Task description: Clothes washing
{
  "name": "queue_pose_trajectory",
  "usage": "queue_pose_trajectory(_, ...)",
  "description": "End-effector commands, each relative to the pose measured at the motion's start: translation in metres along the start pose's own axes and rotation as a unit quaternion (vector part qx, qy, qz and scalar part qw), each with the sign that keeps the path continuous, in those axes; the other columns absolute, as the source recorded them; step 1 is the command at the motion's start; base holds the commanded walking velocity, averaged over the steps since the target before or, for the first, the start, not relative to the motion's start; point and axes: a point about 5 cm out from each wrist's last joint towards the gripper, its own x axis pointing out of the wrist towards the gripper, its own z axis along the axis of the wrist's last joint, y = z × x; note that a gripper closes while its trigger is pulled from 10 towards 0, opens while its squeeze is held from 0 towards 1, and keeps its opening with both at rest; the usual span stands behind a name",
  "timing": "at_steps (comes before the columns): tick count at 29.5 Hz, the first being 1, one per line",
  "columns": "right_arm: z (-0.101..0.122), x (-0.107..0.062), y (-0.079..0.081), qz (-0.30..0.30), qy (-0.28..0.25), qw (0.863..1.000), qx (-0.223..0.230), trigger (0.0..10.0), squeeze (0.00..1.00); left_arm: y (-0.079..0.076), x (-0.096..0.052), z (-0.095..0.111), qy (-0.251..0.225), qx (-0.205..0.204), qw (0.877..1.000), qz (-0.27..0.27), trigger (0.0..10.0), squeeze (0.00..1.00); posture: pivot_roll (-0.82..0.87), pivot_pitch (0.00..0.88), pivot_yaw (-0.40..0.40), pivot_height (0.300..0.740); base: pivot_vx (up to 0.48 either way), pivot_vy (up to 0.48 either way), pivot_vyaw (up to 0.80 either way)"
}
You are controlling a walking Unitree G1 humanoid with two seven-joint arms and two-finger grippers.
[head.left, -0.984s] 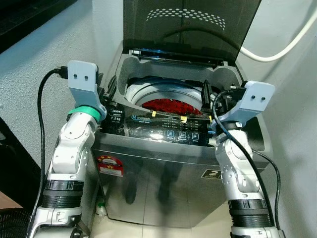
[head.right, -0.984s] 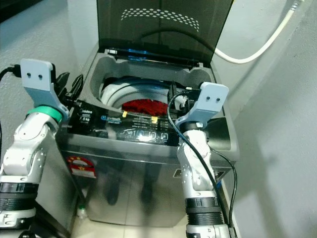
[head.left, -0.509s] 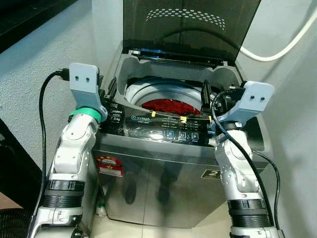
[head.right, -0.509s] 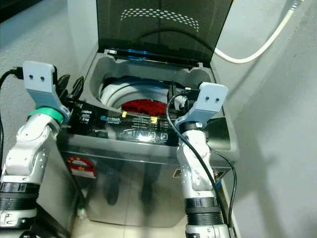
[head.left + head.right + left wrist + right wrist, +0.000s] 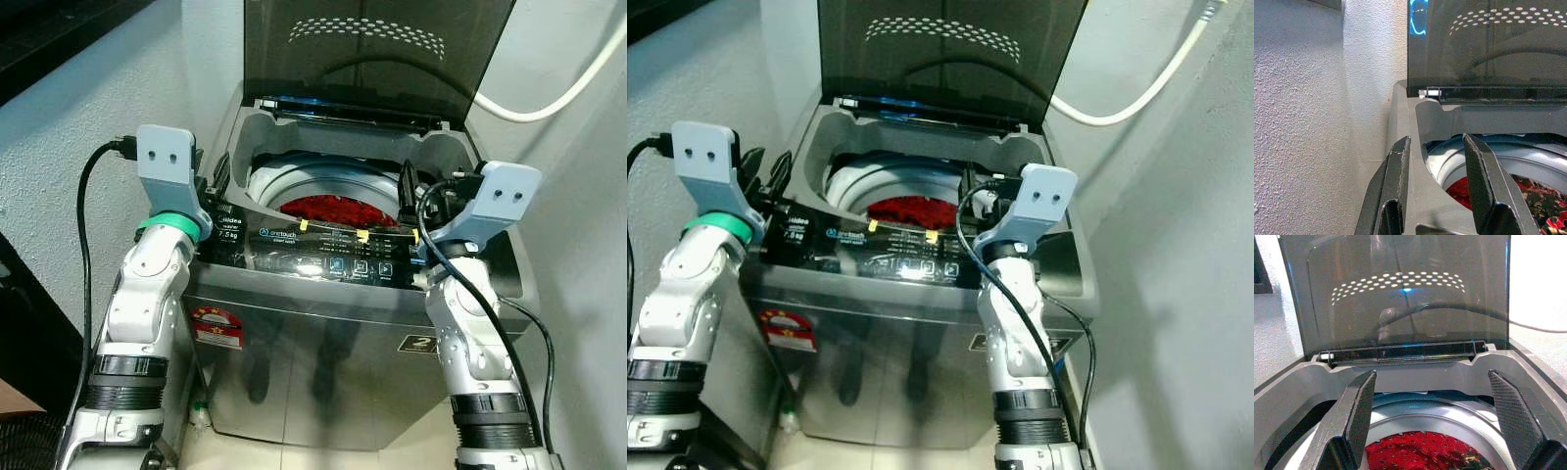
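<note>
1. Nearest the camera, the two silver arms rise on either side of the washing machine [image 5: 333, 362], whose steel front panel carries a red sticker [image 5: 217, 326] low on the robot's left.

2. The left gripper [image 5: 1437, 188] sits at the machine's left front corner, fingers apart and holding nothing. The right gripper [image 5: 1435, 426] hovers at the right front edge, fingers spread wide and also empty.

3. Between the arms runs the dark control panel [image 5: 328, 257], with lit buttons along its front strip.

4. Just beyond it, the white drum [image 5: 294, 181] lies open, and the red patterned clothes [image 5: 338, 209] rest low inside it — already loaded, by the look of it.

5. Farthest back, the smoked lid [image 5: 377, 49] stands upright against the wall, with a pale hose [image 5: 549, 93] curving off to the right.

6. Judged from this, loading looks done and the step in hand is backing the arms away. The next move calls for both arms to back away from the machine with the lid still open, keeping fingers and cables clear of it. After that comes the control panel.

7. Compared with a second ago, little differs — the left arm sits slightly nearer the machine's corner, and the right arm has shifted slightly too, while the lid and clothes are as they were.
</note>
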Motion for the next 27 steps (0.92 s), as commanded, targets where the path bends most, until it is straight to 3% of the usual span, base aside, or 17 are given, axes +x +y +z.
queue_pose_trajectory(1,-0.0013,-0.0008,-0.0025,-0.002,0.001,1.000,-0.004,10.0,0.00,-0.0023,0.0001,-0.0049,0.007,0.003,1.000,-0.002,10.0,0.00,0.08,0.000,-0.022,0.740,-0.330,0.000,0.00)
queue_pose_trajectory(24,-0.0030,-0.0013,-0.0026,0.012,0.004,0.999,-0.034,10.0,0.00,-0.0038,0.0007,-0.0055,0.008,0.002,1.000,-0.003,10.0,0.00,0.08,0.000,-0.021,0.740,-0.322,0.000,0.00)
queue_pose_trajectory(27,-0.0042,-0.0018,-0.0007,0.027,0.007,0.999,-0.044,10.0,0.00,-0.0039,0.0008,-0.0057,0.008,0.002,1.000,-0.003,10.0,0.00,0.08,0.000,-0.020,0.740,0.000,0.000,0.57)
